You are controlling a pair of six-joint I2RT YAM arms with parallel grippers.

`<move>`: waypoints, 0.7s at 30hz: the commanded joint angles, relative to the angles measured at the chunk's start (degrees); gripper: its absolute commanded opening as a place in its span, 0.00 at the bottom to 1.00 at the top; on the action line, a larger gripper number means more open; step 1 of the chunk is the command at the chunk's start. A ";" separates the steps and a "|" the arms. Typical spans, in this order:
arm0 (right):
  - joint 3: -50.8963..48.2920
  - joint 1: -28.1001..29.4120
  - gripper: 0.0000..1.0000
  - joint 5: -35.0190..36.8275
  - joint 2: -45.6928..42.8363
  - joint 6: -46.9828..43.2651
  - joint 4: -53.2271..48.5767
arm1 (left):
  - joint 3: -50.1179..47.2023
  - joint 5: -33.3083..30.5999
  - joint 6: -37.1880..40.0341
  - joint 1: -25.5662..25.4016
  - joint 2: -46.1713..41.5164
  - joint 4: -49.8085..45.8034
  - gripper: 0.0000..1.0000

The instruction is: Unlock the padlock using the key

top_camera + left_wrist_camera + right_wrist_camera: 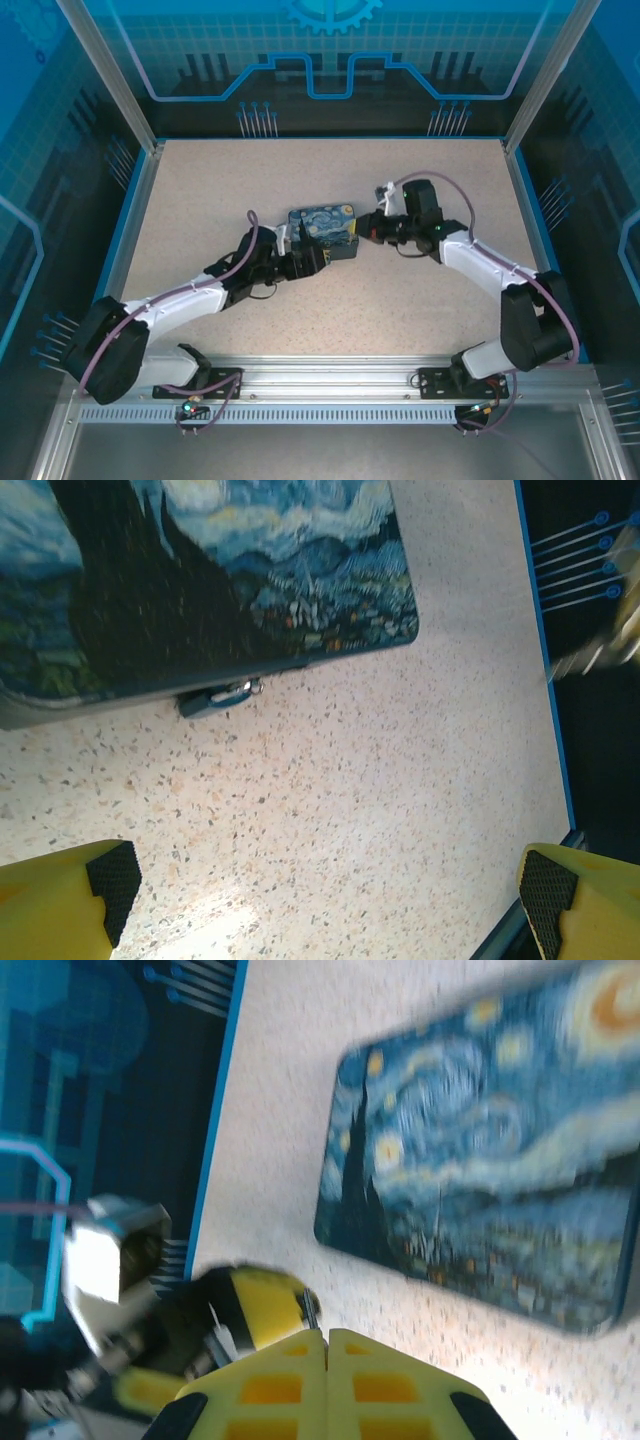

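Pads (112, 878) of the left gripper (330, 882) spread to full width, empty, low over bare table (380, 780) just short of the box (250, 570). Placed, by the look of it, to steady the lock. Next up, the padlock (222, 694), tucked against the box's near edge, shackle end toward the box's corner, untouched. Across at the box's right side, the right gripper (327, 1345) pinched fully closed, with a slim dark sliver at its tip, seemingly the key (311, 1312), pointing toward the box. Apart from the lock as yet; needs bringing round to the box's near edge, keyhole hidden for now.
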 commanded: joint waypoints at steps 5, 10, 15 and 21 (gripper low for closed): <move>8.45 -0.98 0.00 2.77 10.72 2.24 -3.84 | -1.05 -2.68 9.39 -3.74 7.30 12.34 0.99; 10.81 -0.85 0.00 2.47 14.96 4.40 -2.23 | 0.07 -7.12 15.72 -6.79 11.78 15.43 0.97; 12.00 -0.37 0.00 2.78 16.55 5.09 -2.38 | -0.01 -11.54 19.32 -7.58 15.72 20.09 0.91; 13.05 0.06 0.00 2.23 18.41 5.60 -2.20 | 0.69 -15.96 22.66 -7.56 20.01 23.73 0.85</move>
